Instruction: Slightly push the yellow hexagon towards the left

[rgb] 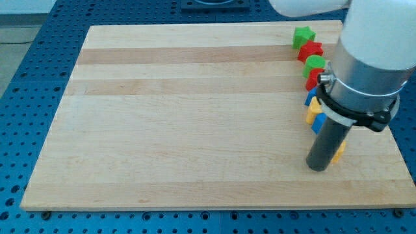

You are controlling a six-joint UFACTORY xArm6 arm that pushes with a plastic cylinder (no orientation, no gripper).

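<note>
Yellow hexagon [340, 151] mostly behind my tip [318, 168]

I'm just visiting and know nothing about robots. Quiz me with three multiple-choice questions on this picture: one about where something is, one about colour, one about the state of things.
1. Where on the wooden board are the blocks gathered?
A. along the view's left edge
B. near the view's right edge
C. in the middle

2. What colour is the block nearest the view's top?
A. green
B. purple
C. white

3. How does the yellow block by my tip show?
A. fully in the open
B. stacked on a green block
C. mostly hidden behind the rod

Answers:
1 B, the blocks form a column down the view's right side.
2 A, the green star sits topmost, above a red block.
3 C, only a sliver of the yellow block peeks out at the rod's right, just above my tip.
</note>
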